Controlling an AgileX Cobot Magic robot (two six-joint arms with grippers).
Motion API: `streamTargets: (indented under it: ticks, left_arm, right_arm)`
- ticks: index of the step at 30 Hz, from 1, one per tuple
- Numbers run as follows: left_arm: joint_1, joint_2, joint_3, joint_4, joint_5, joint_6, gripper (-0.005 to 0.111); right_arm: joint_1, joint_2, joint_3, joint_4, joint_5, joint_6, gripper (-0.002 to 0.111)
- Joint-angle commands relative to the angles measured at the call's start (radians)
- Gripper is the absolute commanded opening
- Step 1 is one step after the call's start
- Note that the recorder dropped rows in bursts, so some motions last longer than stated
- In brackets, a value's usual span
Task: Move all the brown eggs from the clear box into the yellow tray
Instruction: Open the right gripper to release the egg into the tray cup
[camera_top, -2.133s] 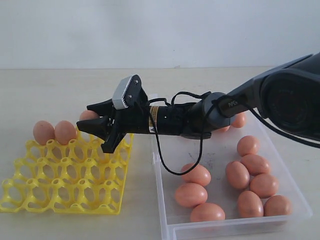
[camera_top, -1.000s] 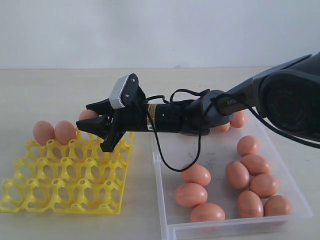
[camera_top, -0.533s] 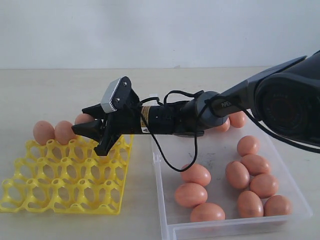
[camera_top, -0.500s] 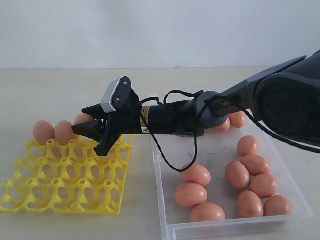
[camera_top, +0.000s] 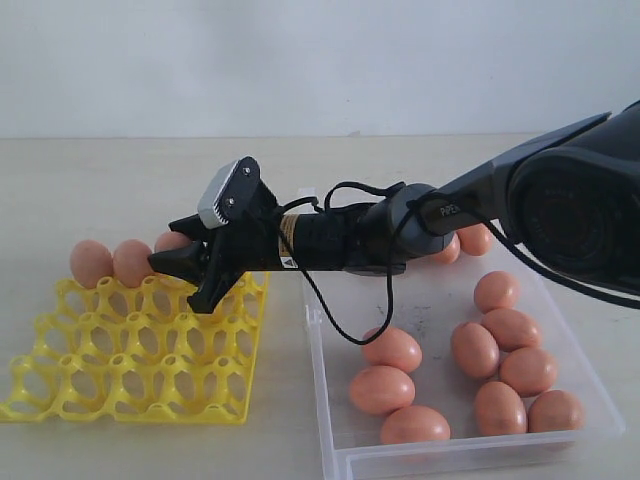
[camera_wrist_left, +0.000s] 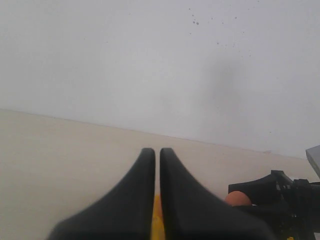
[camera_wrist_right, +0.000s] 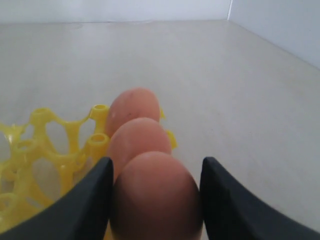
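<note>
Horizontally outstretched right arm (camera_top: 400, 232), pincer (camera_wrist_right: 156, 200) gripping egg (camera_wrist_right: 155, 192) over yellow tray (camera_top: 130, 362).

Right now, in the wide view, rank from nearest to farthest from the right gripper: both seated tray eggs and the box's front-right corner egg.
1. Inner tray egg, just left of the right gripper.
2. Outer tray egg, at the tray's back-left corner.
3. Corner egg, far right in the clear box.

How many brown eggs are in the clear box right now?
11 brown eggs show in the clear box: nine toward its near end, two at the far end behind the right arm, which may hide more.
</note>
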Motion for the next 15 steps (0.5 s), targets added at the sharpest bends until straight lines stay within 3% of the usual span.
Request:
streamTargets:
  ticks: [1, 10, 15]
  left_arm:
    - [-0.006, 0.004, -0.004, -0.001, -0.007, -0.001, 0.004]
    - [-0.006, 0.004, -0.004, -0.001, -0.007, -0.001, 0.004]
    - [-0.006, 0.004, -0.004, -0.001, -0.007, -0.001, 0.004]
  right_arm:
    - [0.000, -0.001, -0.008, 0.019, 0.007, 0.003, 0.004]
    - [0.000, -0.001, -0.008, 0.030, 0.004, 0.013, 0.041]
    - [0.000, -0.001, -0.008, 0.030, 0.004, 0.013, 0.051]
